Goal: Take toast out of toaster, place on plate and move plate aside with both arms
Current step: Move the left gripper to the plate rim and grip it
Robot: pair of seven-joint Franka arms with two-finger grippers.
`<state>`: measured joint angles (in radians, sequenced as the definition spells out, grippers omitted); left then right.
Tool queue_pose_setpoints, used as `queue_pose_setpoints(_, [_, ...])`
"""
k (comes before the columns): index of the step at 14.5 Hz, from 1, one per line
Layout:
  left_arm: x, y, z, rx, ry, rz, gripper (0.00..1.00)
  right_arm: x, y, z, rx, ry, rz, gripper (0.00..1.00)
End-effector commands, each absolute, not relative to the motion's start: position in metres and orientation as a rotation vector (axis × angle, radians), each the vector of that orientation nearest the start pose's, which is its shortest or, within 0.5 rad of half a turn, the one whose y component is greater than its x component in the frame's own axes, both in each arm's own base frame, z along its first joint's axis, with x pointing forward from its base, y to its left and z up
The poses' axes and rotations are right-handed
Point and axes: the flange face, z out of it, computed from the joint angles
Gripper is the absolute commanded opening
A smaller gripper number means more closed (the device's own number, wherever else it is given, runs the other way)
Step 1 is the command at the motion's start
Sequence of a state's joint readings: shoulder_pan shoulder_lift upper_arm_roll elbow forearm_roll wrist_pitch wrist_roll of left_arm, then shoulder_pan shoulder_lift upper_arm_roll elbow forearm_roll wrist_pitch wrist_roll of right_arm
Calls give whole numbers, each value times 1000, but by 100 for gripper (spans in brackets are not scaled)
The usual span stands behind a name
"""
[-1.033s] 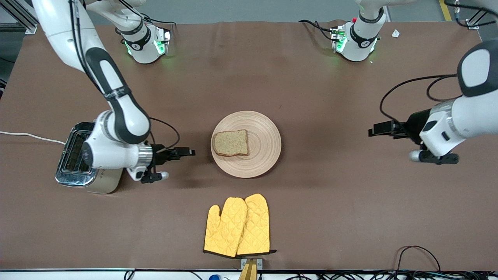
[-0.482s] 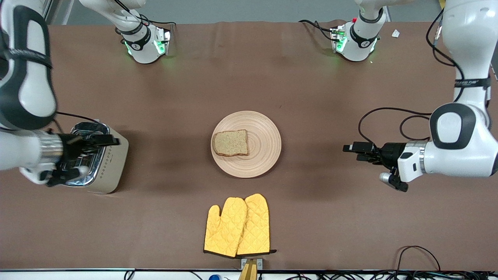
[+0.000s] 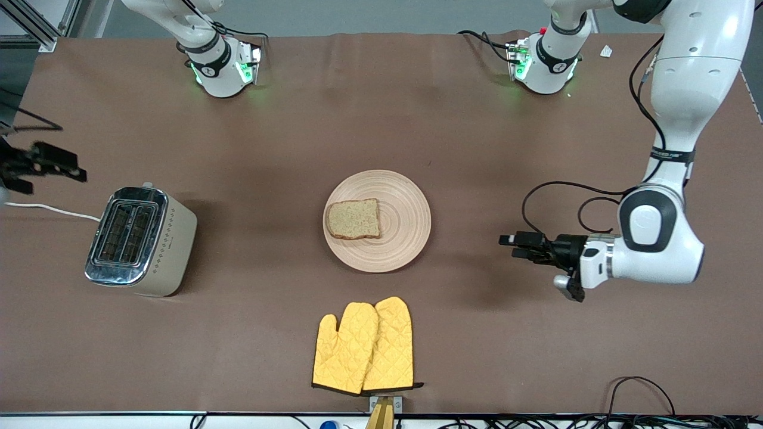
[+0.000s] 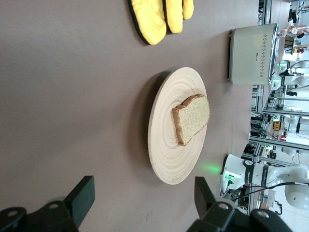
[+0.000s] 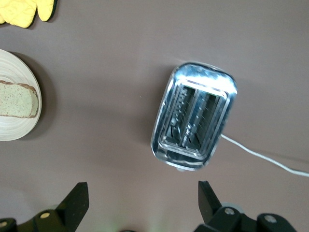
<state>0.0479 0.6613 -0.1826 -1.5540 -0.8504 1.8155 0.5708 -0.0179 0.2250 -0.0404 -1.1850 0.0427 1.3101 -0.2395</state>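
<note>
The toast lies flat on the round light-wood plate in the middle of the table, off centre toward the right arm's end. My left gripper hangs open and empty over bare table beside the plate, toward the left arm's end, fingers pointing at the plate. Its wrist view shows the plate and toast ahead of the left gripper. My right gripper is open and empty, high over the table's edge by the toaster. Its wrist view shows the right gripper, plate and toast.
A silver toaster with empty slots stands toward the right arm's end, its white cord trailing off the table. A pair of yellow oven mitts lies nearer the front camera than the plate. A black cable loops at the front edge.
My right gripper pulled away from beside the plate, passed over the toaster and rose toward the table's end. My left gripper moved in toward the plate. Toast and plate stayed put.
</note>
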Motion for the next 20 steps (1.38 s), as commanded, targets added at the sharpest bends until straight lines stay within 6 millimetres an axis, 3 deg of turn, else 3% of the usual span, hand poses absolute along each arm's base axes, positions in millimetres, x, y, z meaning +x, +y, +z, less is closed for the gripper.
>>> queue_pose_setpoints(1, [644, -151, 249, 2118, -255, -201, 90, 553, -31, 663, -3113, -174, 153, 100])
queue_pose_setpoints(4, [628, -178, 231, 2121, -240, -228, 86, 526, -19, 667, -3125, -98, 134, 100])
queue_pose_setpoints(6, [613, -200, 214, 2153, -234, -239, 84, 510, -10, 657, -3129, -119, 74, 100])
queue_pose_setpoints(9, [590, -227, 191, 2131, -127, -239, 81, 506, -6, 646, -3132, -130, 67, 100])
queue_pose_setpoints(15, [579, -243, 157, 2085, -138, -194, 78, 506, -5, 648, -3132, -133, 72, 100])
queue_pose_setpoints(20, [572, -254, 144, 2088, -134, -178, 70, 506, 19, 652, -3136, -145, 58, 100])
